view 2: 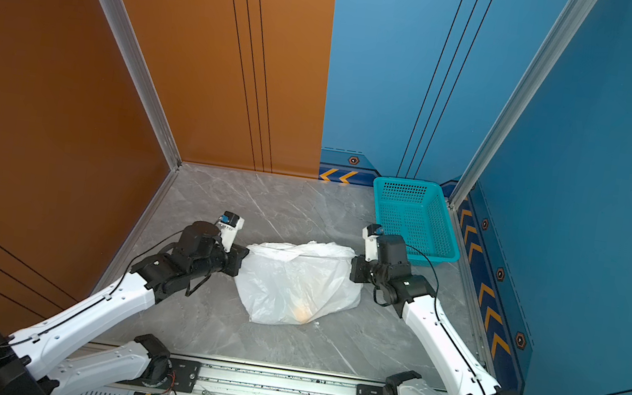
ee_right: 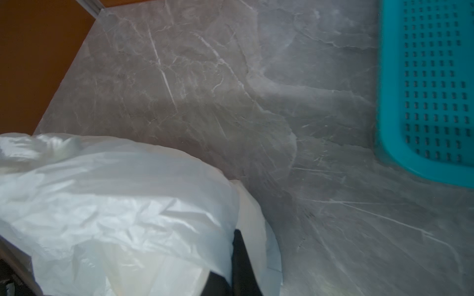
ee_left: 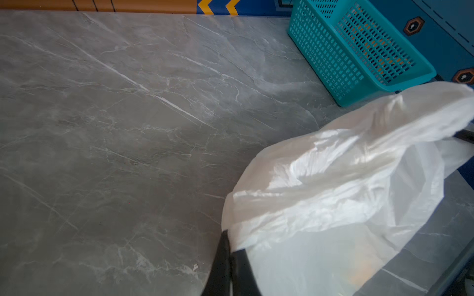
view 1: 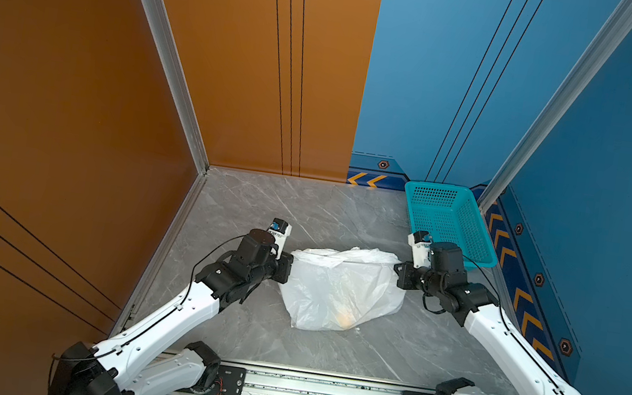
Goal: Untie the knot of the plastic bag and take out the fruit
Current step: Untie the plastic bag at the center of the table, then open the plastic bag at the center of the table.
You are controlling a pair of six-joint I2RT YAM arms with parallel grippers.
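Note:
The white translucent plastic bag [view 1: 339,290] [view 2: 294,283] lies mid-table, its top edge pulled taut between my two grippers. On the bag's left edge sits my left gripper [view 1: 291,256] [ee_left: 227,241], shut on the film; the black fingers pinch the plastic [ee_left: 333,192]. At the right edge my right gripper [view 1: 396,268] [ee_right: 237,235] is shut on the bag [ee_right: 115,205]. One orange fruit [view 1: 345,317] [view 2: 302,312] glows through the film near the bag's front corner; other fruit is hidden. The knot is out of view.
An empty teal perforated basket [view 1: 449,221] [view 2: 414,216] [ee_left: 333,64] stands at the back right corner, just behind my right wrist. Orange and blue walls close in the grey marble table [view 1: 262,208] on three sides.

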